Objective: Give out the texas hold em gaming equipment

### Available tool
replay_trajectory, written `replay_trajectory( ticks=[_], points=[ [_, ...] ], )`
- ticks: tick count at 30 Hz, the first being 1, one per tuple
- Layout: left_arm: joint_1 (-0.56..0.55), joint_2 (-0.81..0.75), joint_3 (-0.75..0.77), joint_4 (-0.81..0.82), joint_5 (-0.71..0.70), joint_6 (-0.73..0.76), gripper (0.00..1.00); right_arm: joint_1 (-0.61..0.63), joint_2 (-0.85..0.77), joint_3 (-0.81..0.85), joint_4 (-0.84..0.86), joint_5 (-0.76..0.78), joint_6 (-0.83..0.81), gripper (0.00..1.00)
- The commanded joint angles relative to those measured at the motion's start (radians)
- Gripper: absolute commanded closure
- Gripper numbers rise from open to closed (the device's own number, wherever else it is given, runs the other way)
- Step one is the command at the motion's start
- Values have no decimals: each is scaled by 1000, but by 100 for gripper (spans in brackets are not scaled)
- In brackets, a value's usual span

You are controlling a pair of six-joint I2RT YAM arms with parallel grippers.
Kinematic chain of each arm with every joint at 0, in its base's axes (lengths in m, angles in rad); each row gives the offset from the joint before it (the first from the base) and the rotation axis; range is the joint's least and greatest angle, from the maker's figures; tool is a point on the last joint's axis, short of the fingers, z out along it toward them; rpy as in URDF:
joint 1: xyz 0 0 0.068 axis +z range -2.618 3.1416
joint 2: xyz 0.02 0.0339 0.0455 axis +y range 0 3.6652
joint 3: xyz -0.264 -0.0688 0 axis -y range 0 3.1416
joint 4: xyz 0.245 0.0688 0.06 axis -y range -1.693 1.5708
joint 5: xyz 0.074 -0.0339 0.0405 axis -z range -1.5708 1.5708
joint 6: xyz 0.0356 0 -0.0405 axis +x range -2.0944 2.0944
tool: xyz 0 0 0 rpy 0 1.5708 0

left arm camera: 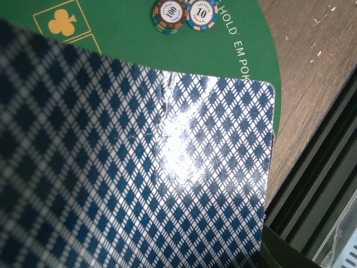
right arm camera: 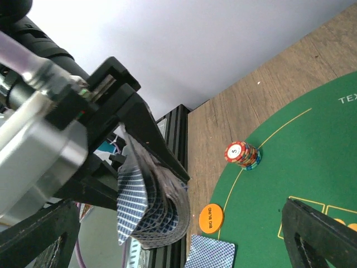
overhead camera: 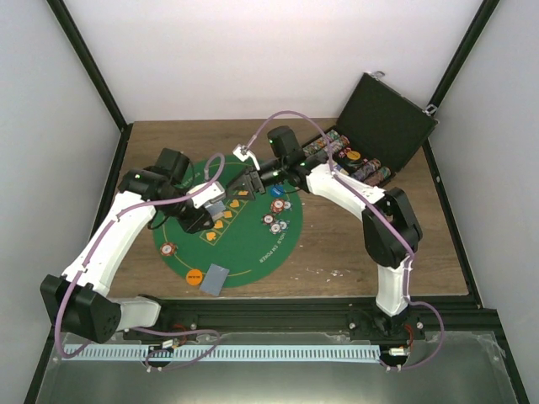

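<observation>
Card deck (left arm camera: pixel 139 167) nearest, bowed, clenched in left fingers (right arm camera: pixel 150 134) above mat (left arm camera: pixel 111 22). Right fingers (right arm camera: pixel 318 234) spread, empty. Chip stack (right arm camera: pixel 243 154), orange disc (right arm camera: pixel 211 218), one card (right arm camera: pixel 209 254) laid out; more chips (overhead camera: pixel 354 160) in case (overhead camera: pixel 392 118). Judged part-done.

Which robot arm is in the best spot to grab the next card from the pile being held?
The right arm. The right gripper is open and sits close beside the deck of cards, facing it. The left gripper is shut on that deck, so it is probably too busy to pick.

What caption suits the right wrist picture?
Left jaws clamp a bowed deck of cards near chip stack and orange disc on green mat.
</observation>
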Motion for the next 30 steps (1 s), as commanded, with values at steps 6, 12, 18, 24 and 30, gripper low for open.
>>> replay_trajectory(
  ticks=[6, 12, 18, 24, 30],
  points=[
    [-2, -17, 31, 7, 55, 9, 57, 16, 64, 45, 108, -55, 112, 3],
    [-2, -4, 29, 21, 36, -1, 58, 40, 95, 58, 145, -85, 137, 3],
    [-2, 1, 38, 25, 32, -7, 58, 53, 114, 81, 137, -51, 142, 3],
    [-2, -1, 40, 36, 26, -19, 61, 52, 130, 128, 7, 15, 71, 13],
    [-1, -12, 28, 41, 6, -17, 61, 36, 80, 130, -99, 87, 3, 40]
  ],
)
